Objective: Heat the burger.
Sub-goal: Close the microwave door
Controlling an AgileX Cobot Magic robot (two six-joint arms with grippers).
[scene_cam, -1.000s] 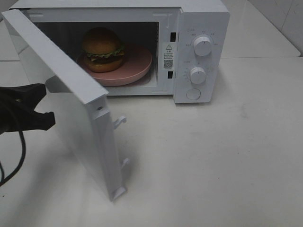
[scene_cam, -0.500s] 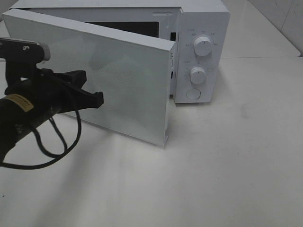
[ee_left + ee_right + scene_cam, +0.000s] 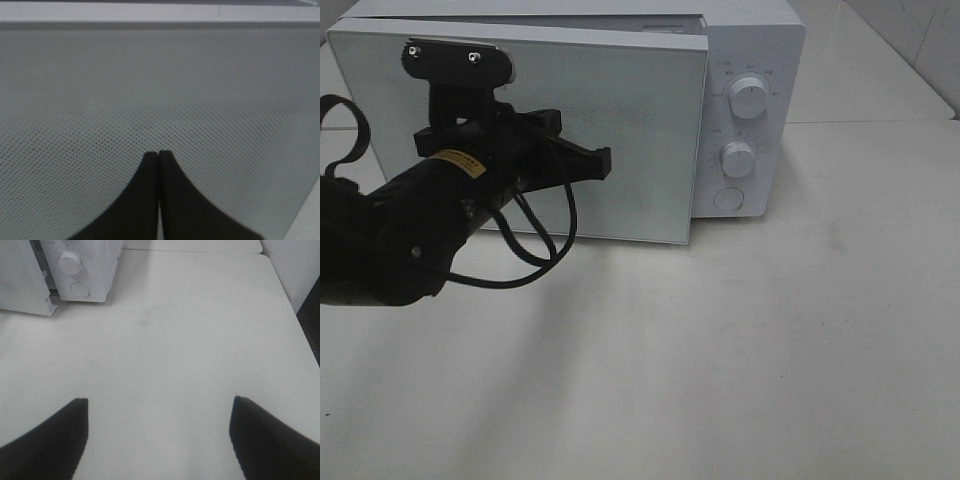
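One white box microwave (image 3: 750, 40), two round white knobs (image 3: 748, 97), door (image 3: 640, 130) nearly shut. Your black left gripper (image 3: 159, 156): jaws closed, empty, at the door. Your right gripper (image 3: 160, 402): jaws wide, empty.

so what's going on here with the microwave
The left hand, fingers shut, is pressing its tips against the front of the microwave door, swinging it closed. A second ago the door stood wide open, with the burger on its pink plate inside. Now the door is nearly shut, its latch edge still looking slightly ajar, and the burger is hidden behind it. The right hand hangs open over the table, taking no part.
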